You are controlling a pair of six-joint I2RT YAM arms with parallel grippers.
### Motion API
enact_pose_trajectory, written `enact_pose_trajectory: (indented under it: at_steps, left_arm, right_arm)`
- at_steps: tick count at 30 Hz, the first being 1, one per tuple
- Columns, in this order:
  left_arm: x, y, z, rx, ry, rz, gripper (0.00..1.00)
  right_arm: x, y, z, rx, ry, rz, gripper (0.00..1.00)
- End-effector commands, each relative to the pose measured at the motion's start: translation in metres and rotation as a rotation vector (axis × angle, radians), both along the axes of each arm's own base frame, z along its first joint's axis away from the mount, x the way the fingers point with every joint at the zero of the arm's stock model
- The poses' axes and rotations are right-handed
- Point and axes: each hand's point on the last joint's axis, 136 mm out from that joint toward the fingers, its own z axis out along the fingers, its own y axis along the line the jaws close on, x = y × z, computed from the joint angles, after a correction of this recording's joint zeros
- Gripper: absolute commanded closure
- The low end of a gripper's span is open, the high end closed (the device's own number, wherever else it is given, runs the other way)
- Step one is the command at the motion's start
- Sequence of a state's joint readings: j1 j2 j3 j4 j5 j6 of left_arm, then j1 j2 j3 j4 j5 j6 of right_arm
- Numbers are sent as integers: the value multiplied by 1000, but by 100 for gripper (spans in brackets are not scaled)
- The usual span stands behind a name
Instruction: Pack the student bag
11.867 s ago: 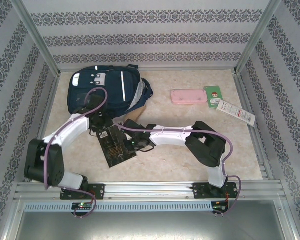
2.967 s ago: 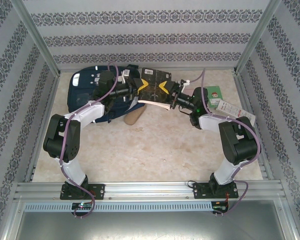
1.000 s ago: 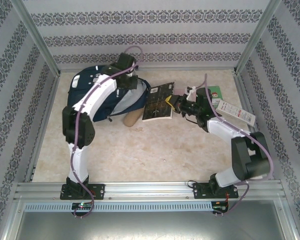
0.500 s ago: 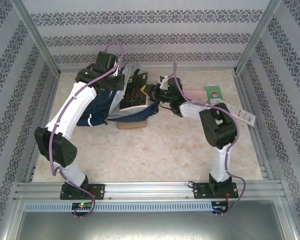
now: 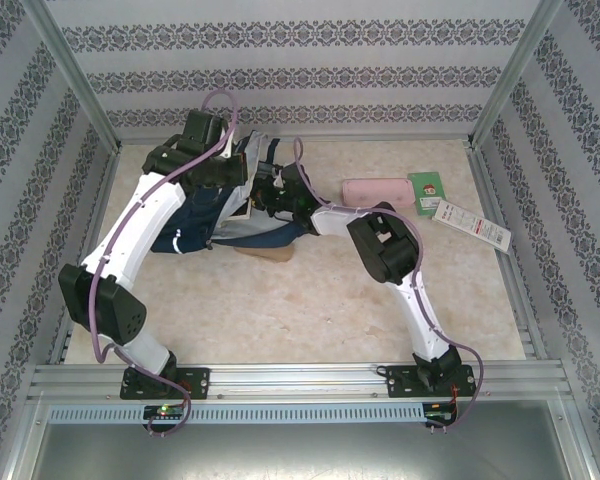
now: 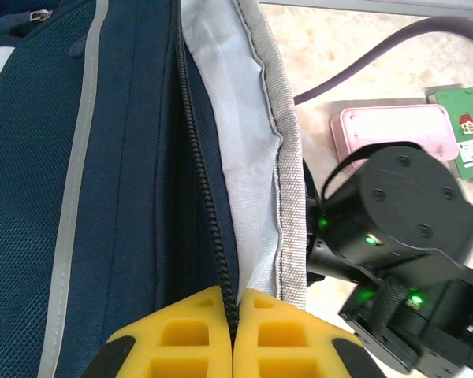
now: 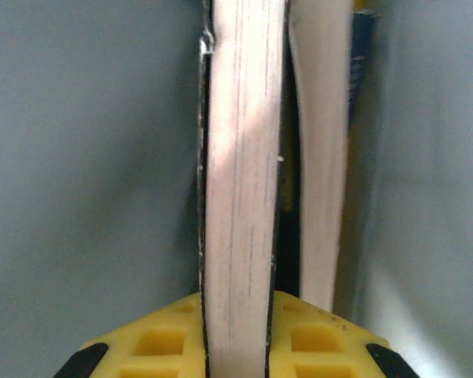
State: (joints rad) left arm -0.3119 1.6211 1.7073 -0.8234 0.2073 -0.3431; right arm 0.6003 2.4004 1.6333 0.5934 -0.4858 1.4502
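We are working a little left of centre, toward the back of the beige marbled counter. The large navy blue fabric student bag with white reflective stripes is lying there with its mouth turned toward the right arm. Our left fingers are pressed together on the bag's zipper edge, holding the pale grey lining open. Our right fingers are pinching the thick book with cream page edges. It is sitting deep inside the bag, just beside a thinner pale-edged book.

We are judging the release as the risky part.
- **Losing the opening:** if the left fingers are slipping off that narrow strip of zipper tape, the opening is going to drop onto the right wrist and trap it.
- **Letting go too soon:** if the right fingers are opening before the thick book is resting on the bag's bottom, it may tip or slide back out with the hand.
- **Books fouling:** the thick book may also be catching the thinner one and crumpling its pages.
- **The way out:** the right forearm is lying close to the flat pink rectangular pencil case. A wide swing could be knocking it toward the small green card.
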Motion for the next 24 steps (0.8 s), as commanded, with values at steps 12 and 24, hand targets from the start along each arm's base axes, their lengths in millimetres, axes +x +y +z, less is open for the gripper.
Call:
enact_pose_trajectory:
  at_steps: [12, 24]
  left_arm:
    - [-9, -26, 51, -198, -138, -98, 100]
    - [-10, -13, 43, -172, -127, -56, 100]
  right_arm:
    - [0, 57, -2, -37, 0, 145, 83]
    - [-23, 4, 21, -249, -80, 153, 54]
